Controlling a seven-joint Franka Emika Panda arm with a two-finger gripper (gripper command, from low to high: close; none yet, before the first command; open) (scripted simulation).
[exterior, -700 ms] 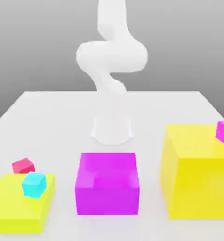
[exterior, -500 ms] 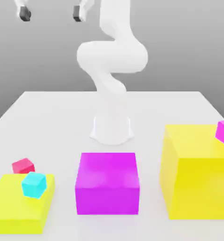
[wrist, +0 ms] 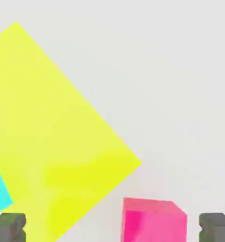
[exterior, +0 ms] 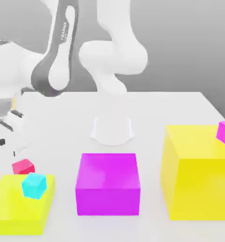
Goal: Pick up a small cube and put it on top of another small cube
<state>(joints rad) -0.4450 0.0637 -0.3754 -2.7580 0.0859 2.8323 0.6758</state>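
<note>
hand [wrist: 112, 228]: spread, empty | red-pink cube [wrist: 154, 221]: between fingertips in hand view, below hand in exterior view, near yellow-green block [wrist: 53, 127]

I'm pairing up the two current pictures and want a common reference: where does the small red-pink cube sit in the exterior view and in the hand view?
Exterior view: the red-pink cube is toward the exterior view's left, just behind the flat yellow block.
Hand view: it lies between the two fingertips, near a corner of that block.
Shared landmark: the flat yellow block, carrying the cyan cube.
</note>
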